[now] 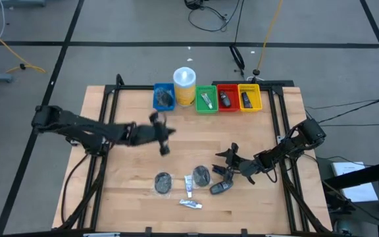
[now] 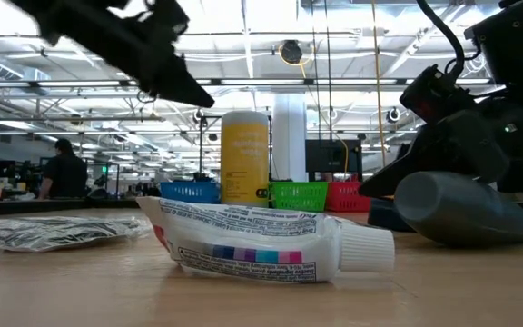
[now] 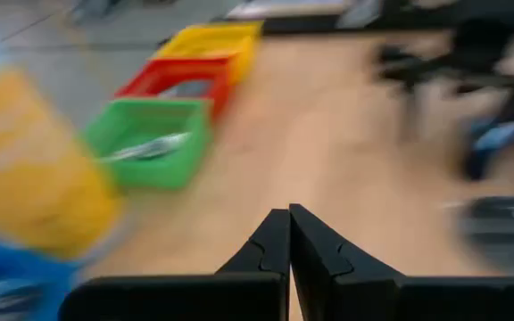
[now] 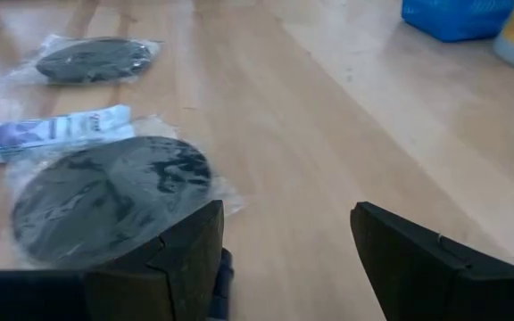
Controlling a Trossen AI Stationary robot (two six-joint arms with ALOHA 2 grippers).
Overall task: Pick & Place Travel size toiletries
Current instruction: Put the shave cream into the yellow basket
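Note:
Several toiletries lie on the near middle of the table. Two flat grey discs in clear wrap (image 1: 162,182) (image 1: 201,175), two white-silver tubes (image 1: 188,184) (image 1: 191,204) and a dark oblong container (image 1: 221,187) all rest flat. My right gripper (image 1: 221,162) is open just right of the nearer disc (image 4: 105,196), low over the wood, with one finger (image 4: 181,254) by the wrap's edge. My left gripper (image 1: 166,133) is shut on nothing (image 3: 289,218), raised above the table's middle (image 2: 166,73), near the bins. More items lie inside the bins.
A row of bins stands along the far edge: blue (image 1: 164,99), green (image 1: 206,99), red (image 1: 227,97), yellow (image 1: 249,97). A yellow cylinder with a white lid (image 1: 184,85) stands between blue and green. Bare wood lies between the bins and the loose items.

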